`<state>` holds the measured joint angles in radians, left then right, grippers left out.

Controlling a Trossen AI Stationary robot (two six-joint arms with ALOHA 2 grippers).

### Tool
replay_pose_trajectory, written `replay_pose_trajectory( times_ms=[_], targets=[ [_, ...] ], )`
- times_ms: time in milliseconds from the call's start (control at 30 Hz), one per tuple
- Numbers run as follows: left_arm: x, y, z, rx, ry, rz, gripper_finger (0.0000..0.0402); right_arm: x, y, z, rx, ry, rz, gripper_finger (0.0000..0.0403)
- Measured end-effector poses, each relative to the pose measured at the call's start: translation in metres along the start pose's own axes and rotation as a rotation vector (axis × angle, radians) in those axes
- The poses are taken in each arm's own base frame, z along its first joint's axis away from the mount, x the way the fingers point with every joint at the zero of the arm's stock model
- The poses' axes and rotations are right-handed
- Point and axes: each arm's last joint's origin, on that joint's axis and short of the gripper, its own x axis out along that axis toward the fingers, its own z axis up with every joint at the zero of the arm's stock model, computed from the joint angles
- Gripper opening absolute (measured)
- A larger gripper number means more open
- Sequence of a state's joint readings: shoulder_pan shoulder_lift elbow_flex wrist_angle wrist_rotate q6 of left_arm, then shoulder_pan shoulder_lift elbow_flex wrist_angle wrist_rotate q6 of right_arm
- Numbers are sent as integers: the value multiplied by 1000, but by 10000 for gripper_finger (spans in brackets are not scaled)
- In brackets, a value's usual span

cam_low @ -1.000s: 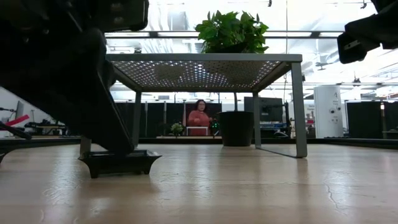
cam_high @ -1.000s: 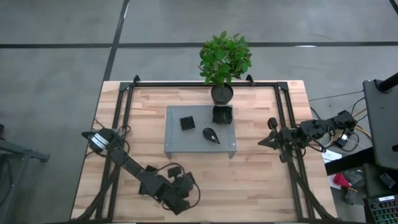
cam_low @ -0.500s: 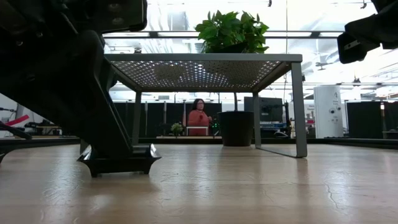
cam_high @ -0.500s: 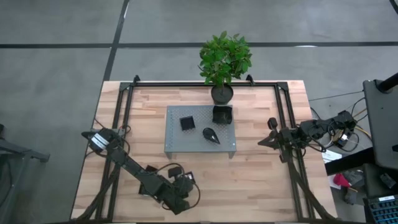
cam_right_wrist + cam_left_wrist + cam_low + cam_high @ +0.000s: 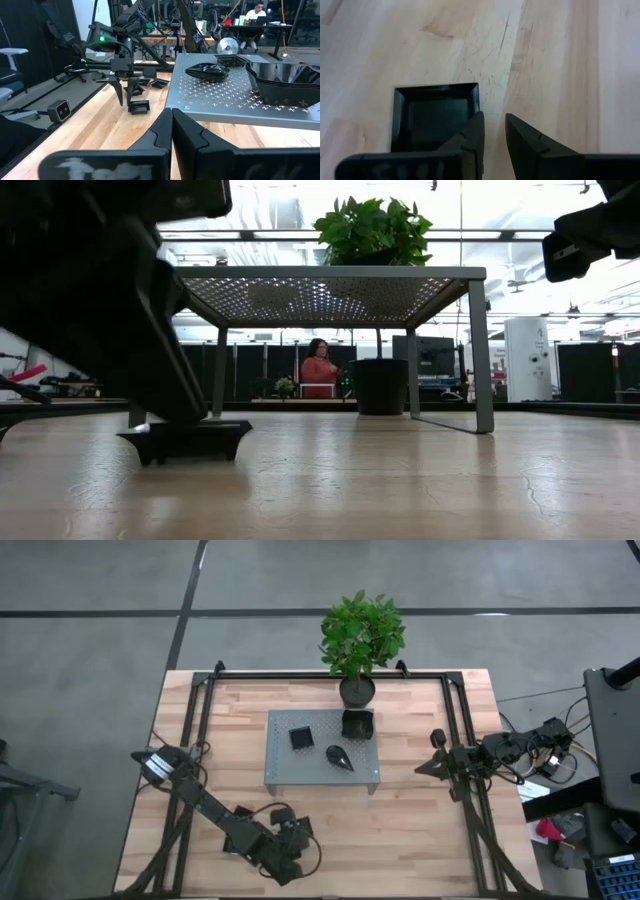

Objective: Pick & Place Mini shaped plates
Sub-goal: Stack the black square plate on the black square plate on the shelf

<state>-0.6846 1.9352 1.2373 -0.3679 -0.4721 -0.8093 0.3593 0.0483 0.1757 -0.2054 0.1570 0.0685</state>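
Mini shaped plates are partly placed, as we judge it: a square plate (image 5: 301,737) and a teardrop plate (image 5: 340,757) lie on the grey perforated platform (image 5: 283,772), with a stack of plates (image 5: 357,724) at its far corner. We see our left claw (image 5: 492,131) low at the surface's (image 5: 420,830) near edge, fingers parted above the rim of a rectangular plate (image 5: 431,115) resting on the wood; it still has to be carried to the platform. That plate is glossy black, shallow, with a raised bevelled rim. Our right claw (image 5: 172,125) waits at the right side, fingers pressed together.
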Motion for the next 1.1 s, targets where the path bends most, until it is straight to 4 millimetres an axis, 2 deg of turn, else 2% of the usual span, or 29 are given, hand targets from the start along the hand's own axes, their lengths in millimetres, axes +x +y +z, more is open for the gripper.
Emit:
replay_pose_trajectory(
  times_ms=[267, 600, 1100],
  targets=[
    [-10, 1, 7, -2, -37, -4, 74, 0, 0, 0, 2, 0, 0, 8],
    [2, 1, -2, 15, -2, 23, 74, 0, 0, 0, 0, 0, 0, 8],
    [3, 2, -3, 33, 7, 34, 74, 0, 0, 0, 2, 0, 0, 8]
  ],
)
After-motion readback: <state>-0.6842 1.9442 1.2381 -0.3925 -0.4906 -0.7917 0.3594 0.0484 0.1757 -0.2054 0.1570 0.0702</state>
